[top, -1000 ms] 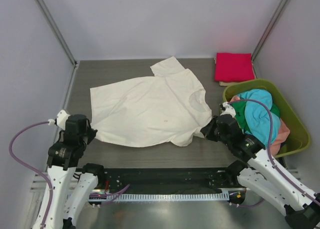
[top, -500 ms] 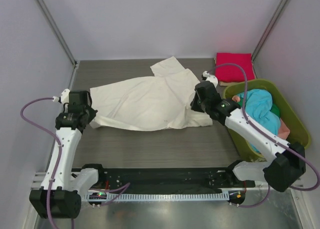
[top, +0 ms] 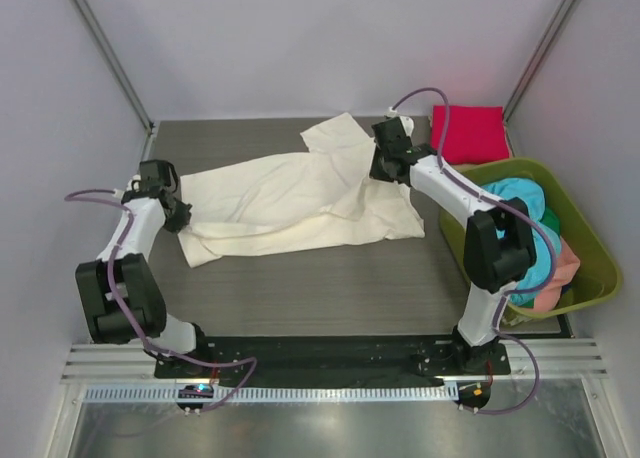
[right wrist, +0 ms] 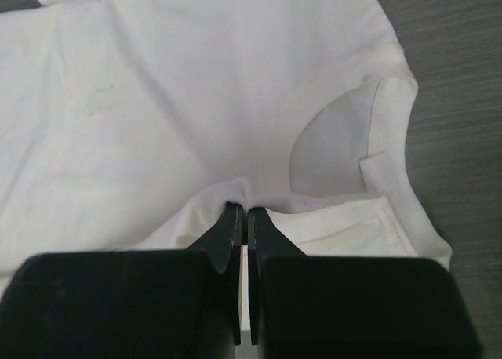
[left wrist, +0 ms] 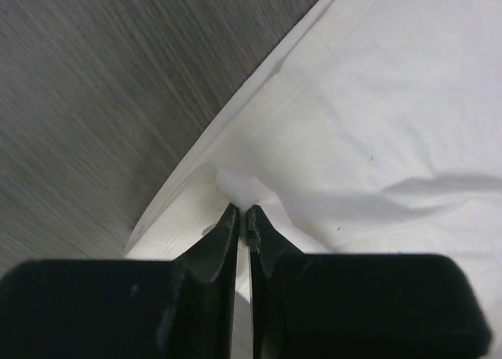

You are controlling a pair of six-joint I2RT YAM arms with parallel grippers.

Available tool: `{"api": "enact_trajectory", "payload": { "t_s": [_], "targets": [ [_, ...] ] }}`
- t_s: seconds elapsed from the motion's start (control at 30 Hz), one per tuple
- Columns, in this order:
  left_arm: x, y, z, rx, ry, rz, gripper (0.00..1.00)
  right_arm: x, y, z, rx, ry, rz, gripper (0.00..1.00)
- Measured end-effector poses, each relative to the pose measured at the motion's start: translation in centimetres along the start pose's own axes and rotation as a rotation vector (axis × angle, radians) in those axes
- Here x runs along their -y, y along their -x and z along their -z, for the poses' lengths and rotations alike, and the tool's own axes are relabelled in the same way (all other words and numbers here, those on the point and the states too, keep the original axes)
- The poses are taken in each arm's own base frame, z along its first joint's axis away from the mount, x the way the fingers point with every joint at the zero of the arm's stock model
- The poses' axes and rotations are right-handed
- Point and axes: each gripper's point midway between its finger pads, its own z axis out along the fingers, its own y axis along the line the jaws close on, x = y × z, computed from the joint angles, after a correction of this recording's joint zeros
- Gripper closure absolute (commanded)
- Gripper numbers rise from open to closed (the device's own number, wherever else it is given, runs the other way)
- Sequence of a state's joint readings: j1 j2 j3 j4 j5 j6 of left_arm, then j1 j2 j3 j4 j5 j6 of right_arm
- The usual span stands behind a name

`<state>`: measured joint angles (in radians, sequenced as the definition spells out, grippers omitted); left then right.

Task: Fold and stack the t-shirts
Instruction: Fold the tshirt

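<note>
we see a cream-white t-shirt (top: 300, 203) lying half folded on the dark counter (top: 300, 288), its long axis stretched straight between the two arms. the left fingers (top: 178, 214) are pressed together on a small peak of cloth at the hem end. from the left wrist the fabric spreads ahead and to the right of those fingers (left wrist: 234, 222), with bare counter ahead to their left. the right fingers (top: 384, 168) are likewise pinched tight on a fold of the same shirt at the neck end. from the right wrist the collar opening sits just ahead and to the right of the tips (right wrist: 234, 222). each arm holds its own end, so neither is nearer. we judge that the doubled layer should next be laid flat away from both tips. to the right of the right fingers, an olive-green basket (top: 497, 166) holds a turquoise shirt (top: 515, 203) and a salmon pink shirt (top: 555, 273). just beyond it a folded magenta-red shirt (top: 468, 133) lies on the counter.
</note>
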<state>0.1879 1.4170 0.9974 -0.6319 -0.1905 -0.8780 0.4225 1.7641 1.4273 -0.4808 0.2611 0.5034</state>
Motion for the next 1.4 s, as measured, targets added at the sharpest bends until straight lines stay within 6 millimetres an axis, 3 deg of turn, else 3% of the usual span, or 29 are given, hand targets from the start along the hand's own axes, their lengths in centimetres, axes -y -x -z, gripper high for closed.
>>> {"api": "enact_trajectory", "payload": {
  "t_s": [0.03, 0.07, 0.1, 0.13, 0.17, 0.2, 0.27, 0.37, 0.53, 0.6, 0.73, 0.9, 1.03, 1.27, 1.37, 1.4],
  "targets": [
    [0.3, 0.2, -0.6, -0.008, 0.011, 0.002, 0.82, -0.1, 0.3, -0.9, -0.003, -0.006, 0.003, 0.82],
    [0.8, 0.5, -1.1, -0.012, 0.014, 0.002, 0.52, -0.3, 0.8, -2.0, -0.010, -0.006, 0.007, 0.63],
    [1.2, 0.7, -1.7, -0.020, 0.016, 0.002, 0.39, -0.5, 1.2, -3.0, -0.016, -0.005, 0.011, 0.42],
    [1.7, 0.9, -2.2, -0.029, 0.010, 0.002, 0.29, -0.9, 1.9, -4.1, -0.012, 0.000, 0.015, 0.38],
    [2.3, 1.1, -2.6, -0.043, 0.003, 0.006, 0.11, -0.9, 2.4, -5.2, -0.022, -0.006, 0.025, 0.35],
    [2.8, 1.0, -2.9, -0.052, -0.013, 0.012, 0.00, -1.1, 3.1, -6.1, -0.018, -0.006, 0.024, 0.29],
    [2.9, 0.5, -3.0, -0.065, -0.041, 0.020, 0.00, -0.5, 3.4, -7.5, -0.015, -0.017, 0.007, 0.21],
    [1.5, -1.4, -1.6, -0.077, -0.074, 0.028, 0.00, 2.3, 1.2, -7.2, -0.056, -0.061, -0.026, 0.21],
    [-0.7, -3.0, 1.9, -0.039, -0.134, 0.046, 0.00, 6.9, -4.3, -2.4, -0.106, -0.098, -0.113, 0.22],
    [-1.6, -3.5, 2.6, -0.015, -0.149, 0.055, 0.00, 7.8, -6.2, 0.2, -0.104, -0.079, -0.150, 0.22],
    [-4.0, -5.3, 3.0, -0.003, -0.143, 0.065, 0.06, 7.9, -8.8, 2.6, -0.095, -0.015, -0.194, 0.25],
    [-6.5, -8.1, 1.2, -0.061, -0.078, 0.066, 0.10, 8.8, -12.6, 2.1, -0.163, -0.021, -0.209, 0.27],
    [-7.5, -9.7, -0.6, -0.116, -0.022, 0.062, 0.13, 8.6, -13.0, 1.2, -0.167, -0.012, -0.214, 0.28],
    [-5.1, -8.0, -2.3, -0.079, -0.062, 0.094, 0.24, 8.5, -13.4, -0.9, -0.169, -0.021, -0.219, 0.33],
    [-4.2, -7.1, -3.1, -0.050, -0.079, 0.117, 0.41, 8.5, -13.0, -1.4, -0.153, -0.024, -0.222, 0.42],
    [-4.0, -6.9, -3.3, -0.043, -0.085, 0.121, 0.56, 8.6, -12.9, -1.6, -0.148, -0.024, -0.225, 0.45]
  ]
}}
